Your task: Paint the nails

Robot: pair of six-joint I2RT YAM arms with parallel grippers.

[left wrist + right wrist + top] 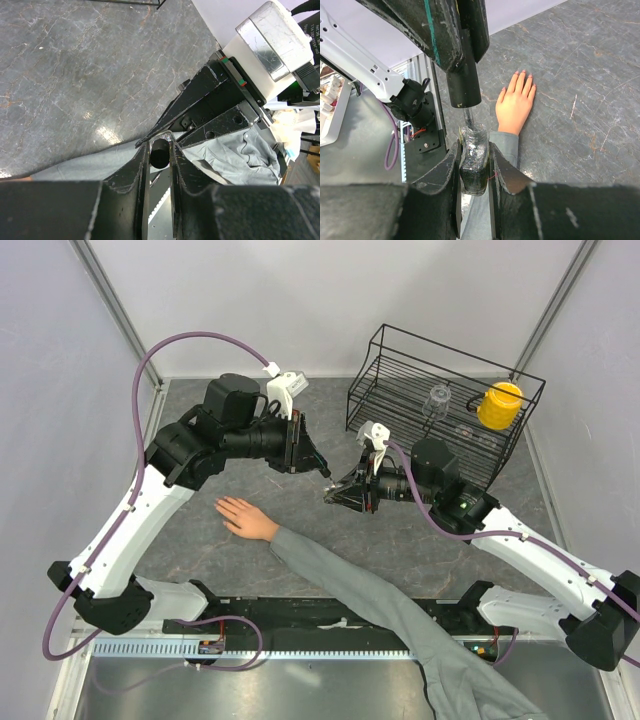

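Note:
A bare hand [243, 517] with a long grey sleeve [400, 605] lies flat on the grey table; its pale nails [522, 75] show in the right wrist view. My right gripper [474, 150] is shut on a small glass polish bottle [474, 162], held above the table. My left gripper [159, 145] is shut on the black brush cap [160, 152], whose stem [468, 117] enters the bottle's neck. Both grippers [327, 488] meet in mid-air to the right of the hand.
A black wire rack [440, 400] stands at the back right with a yellow cup [499, 405] and a clear glass [437, 400] in it. Grey walls close in the table on three sides.

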